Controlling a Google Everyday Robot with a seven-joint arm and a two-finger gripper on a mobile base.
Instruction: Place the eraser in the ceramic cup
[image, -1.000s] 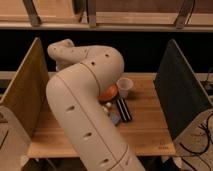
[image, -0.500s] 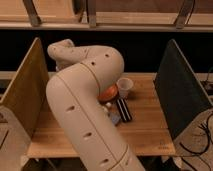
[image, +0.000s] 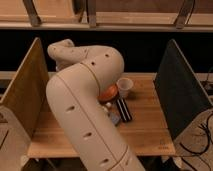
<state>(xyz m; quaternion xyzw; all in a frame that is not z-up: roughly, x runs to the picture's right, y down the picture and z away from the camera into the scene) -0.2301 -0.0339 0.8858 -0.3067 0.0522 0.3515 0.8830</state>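
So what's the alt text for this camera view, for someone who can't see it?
A thick cream robot arm rises from the foreground and bends over a wooden table, its gripper out of sight behind it. Past the arm sit a black eraser, a white ceramic cup and an orange bowl, close together.

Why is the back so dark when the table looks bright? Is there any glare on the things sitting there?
Camera view: the wooden table is warmly lit, while the strip behind it is almost black. Camera view: the pale arm fills the middle, and the gripper is out of sight, presumably hidden behind it. Camera view: the eraser and ceramic cup show no glare.
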